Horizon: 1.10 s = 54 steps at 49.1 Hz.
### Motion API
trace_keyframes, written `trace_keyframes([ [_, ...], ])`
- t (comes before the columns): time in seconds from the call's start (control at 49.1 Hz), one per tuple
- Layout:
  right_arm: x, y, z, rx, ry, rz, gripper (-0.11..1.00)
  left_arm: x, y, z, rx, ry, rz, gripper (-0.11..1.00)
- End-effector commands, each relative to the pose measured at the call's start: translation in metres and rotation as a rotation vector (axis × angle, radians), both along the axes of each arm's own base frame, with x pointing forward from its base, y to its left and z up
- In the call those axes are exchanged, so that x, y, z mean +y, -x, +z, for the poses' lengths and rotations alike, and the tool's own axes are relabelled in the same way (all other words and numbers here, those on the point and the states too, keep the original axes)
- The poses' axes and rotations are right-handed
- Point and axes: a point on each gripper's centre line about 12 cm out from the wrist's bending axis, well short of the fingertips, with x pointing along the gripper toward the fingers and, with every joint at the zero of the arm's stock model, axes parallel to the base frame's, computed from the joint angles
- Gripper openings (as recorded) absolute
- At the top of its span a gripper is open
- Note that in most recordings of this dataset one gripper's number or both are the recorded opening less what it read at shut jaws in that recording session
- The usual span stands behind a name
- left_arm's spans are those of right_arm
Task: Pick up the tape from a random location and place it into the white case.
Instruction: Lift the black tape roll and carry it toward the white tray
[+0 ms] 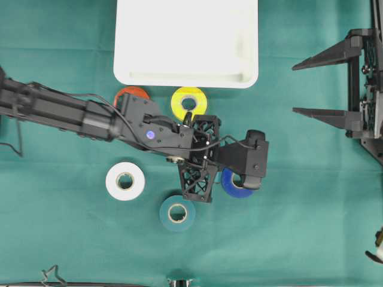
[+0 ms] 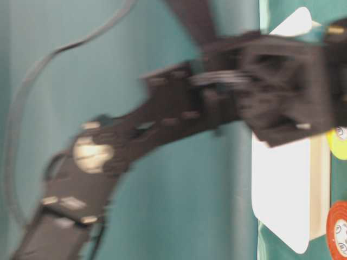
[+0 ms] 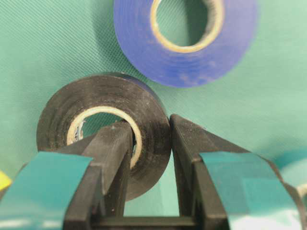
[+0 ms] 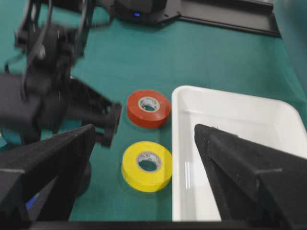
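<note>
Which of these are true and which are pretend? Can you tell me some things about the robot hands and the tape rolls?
1. The left hand is pinching a black tape roll. True.
2. The white case already has a tape roll inside. False: nothing lies in the part of it that shows.
3. The right hand is wide open and holds nothing. True.
4. The yellow tape lies flat on the cloth beside the case. True.
5. The blue tape is stacked on top of the white tape. False: they lie apart on the cloth.
</note>
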Motion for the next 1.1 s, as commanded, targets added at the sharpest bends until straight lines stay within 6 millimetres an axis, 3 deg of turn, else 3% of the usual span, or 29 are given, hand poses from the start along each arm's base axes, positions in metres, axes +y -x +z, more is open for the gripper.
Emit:
trace_keyframes([
  [0.0, 0.000, -0.003, 0.011, -0.026, 0.002, 0.000, 0.93, -0.002, 0.001, 0.057, -0.099, 0.012, -0.007, 0.19],
  [0.244, 0.000, -0.003, 0.011, -0.026, 0.001, -0.001, 0.93, 0.000, 0.014, 0.115, -0.152, 0.019, -0.006, 0.19],
  [0.774, 0.000, -0.003, 0.011, -0.022, -0.001, 0.000, 0.93, 0.002, 0.031, 0.199, -0.186, 0.011, -0.023, 0.19],
  [1.079, 0.000, -0.003, 0.010, -0.014, -0.001, -0.001, 0.93, 0.003, 0.036, 0.224, -0.193, 0.009, -0.029, 0.19],
])
